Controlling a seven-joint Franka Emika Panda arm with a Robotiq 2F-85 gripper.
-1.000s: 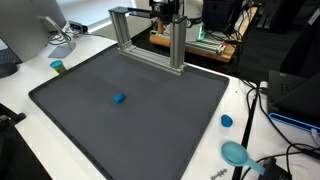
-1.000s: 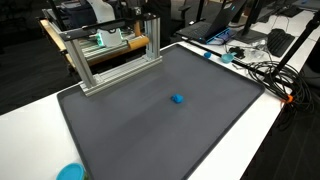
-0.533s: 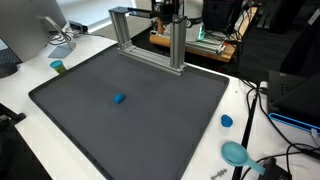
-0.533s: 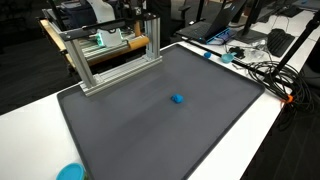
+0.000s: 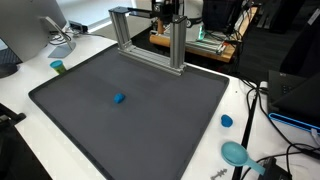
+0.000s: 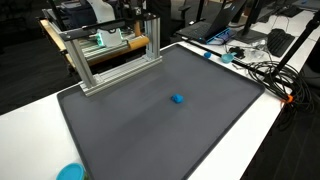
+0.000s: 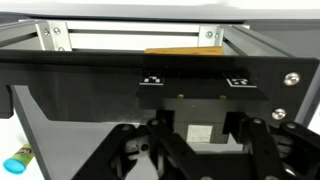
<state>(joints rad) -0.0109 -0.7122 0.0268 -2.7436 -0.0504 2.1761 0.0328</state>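
As it stands, frame looks silvery.

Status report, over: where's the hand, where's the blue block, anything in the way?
Hand back by the frame, open or shut unclear, any hold on it unclear too. Blue block alone mid-mat, untouched. Only the frame near the hand.

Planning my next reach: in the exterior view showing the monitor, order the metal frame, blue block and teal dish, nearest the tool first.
1. metal frame, right by the tool, at the far edge of the mat.
2. blue block, mid-mat.
3. teal dish, near corner, off the mat.
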